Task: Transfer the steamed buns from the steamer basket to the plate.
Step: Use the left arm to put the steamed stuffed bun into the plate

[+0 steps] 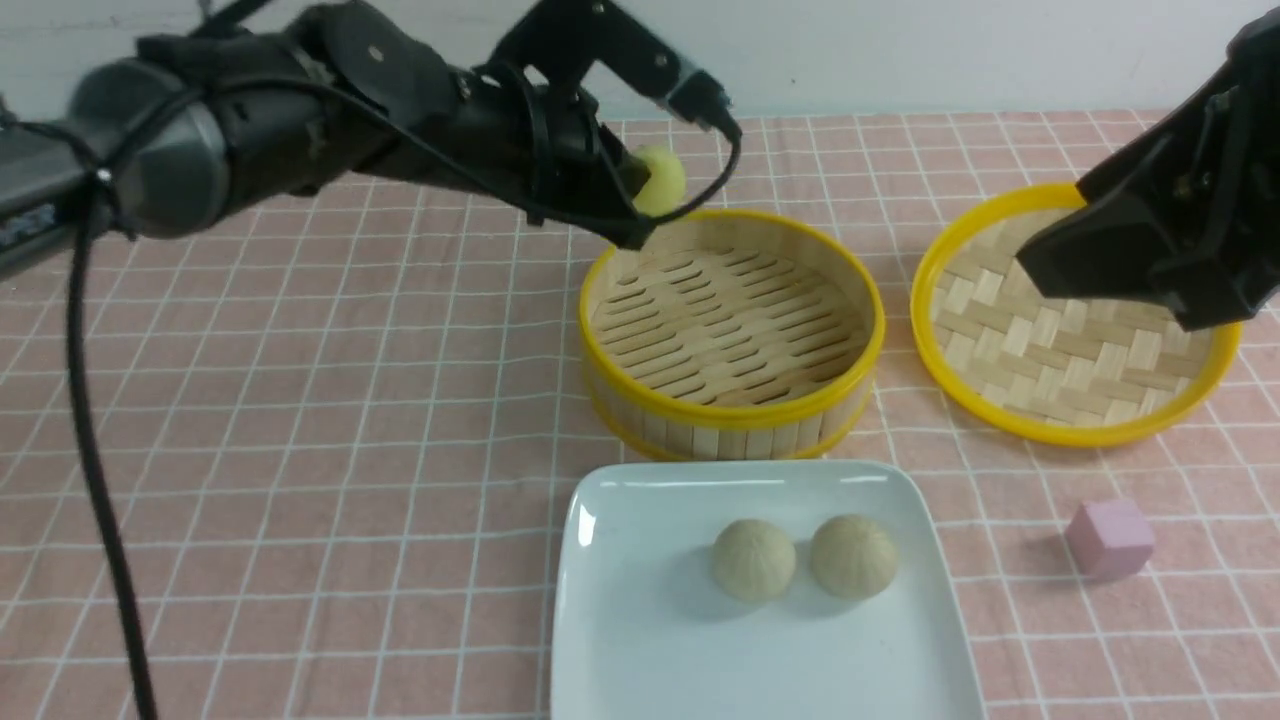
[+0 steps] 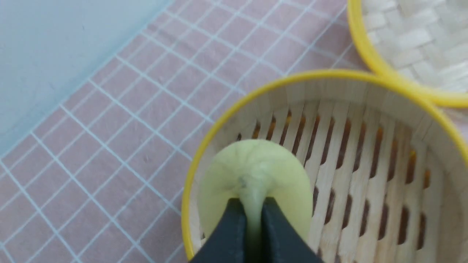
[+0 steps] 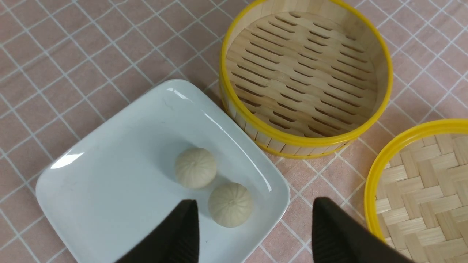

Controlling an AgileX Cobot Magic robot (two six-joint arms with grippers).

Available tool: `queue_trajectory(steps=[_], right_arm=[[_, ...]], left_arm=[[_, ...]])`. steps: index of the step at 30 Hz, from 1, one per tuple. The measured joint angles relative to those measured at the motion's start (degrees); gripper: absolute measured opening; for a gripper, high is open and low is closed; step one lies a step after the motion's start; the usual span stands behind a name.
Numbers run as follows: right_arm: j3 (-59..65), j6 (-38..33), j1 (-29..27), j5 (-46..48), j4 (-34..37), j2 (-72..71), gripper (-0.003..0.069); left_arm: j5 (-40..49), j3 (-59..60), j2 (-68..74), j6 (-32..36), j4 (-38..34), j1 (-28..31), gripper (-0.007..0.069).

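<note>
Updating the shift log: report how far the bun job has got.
Done: two beige steamed buns sit on the white plate, and the steamer basket has a bare floor. In hand: the left gripper is shut on the yellow bun, held above the basket's far rim. Left: carry it to the plate and release. The right gripper hangs open, holding nothing.
</note>
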Motion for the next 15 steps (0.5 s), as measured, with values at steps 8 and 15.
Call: queue_trajectory(steps=[8,15], right_arm=[[0.0,0.0,0.0,0.0,0.0,0.0,0.0422],[0.0,-0.1,0.0,-0.25,-0.06,0.0,0.0422]], left_arm=[[20.64,0.0,-9.22,-11.59,4.79,0.06,0.0021],[36.27,1.34,-7.43,-18.26,8.1,0.06,0.0021]])
